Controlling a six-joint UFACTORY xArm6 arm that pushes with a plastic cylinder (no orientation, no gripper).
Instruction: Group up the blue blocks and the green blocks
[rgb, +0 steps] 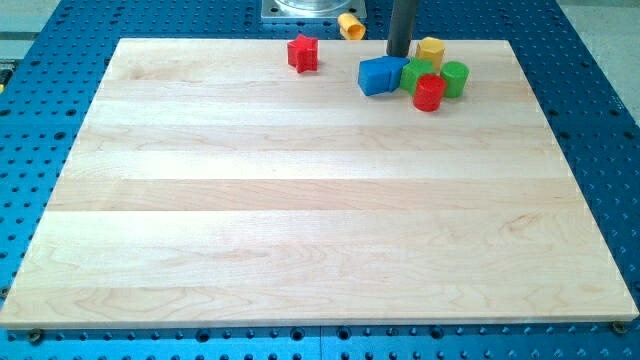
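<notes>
My tip (400, 54), a bare rod that grasps nothing, stands just behind the blue block (381, 75) and left of the green blocks (437, 78), which already touch, so grouping seems nearly finished.

Pale, smooth wooden board (300, 200) lies on a blue perforated metal table (600, 120)

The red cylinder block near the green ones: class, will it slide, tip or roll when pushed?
The red cylinder block stands upright and squat, so it probably slides. Touching the green blocks, it would likely nudge them. The smooth wooden board suggests little grip.
</notes>
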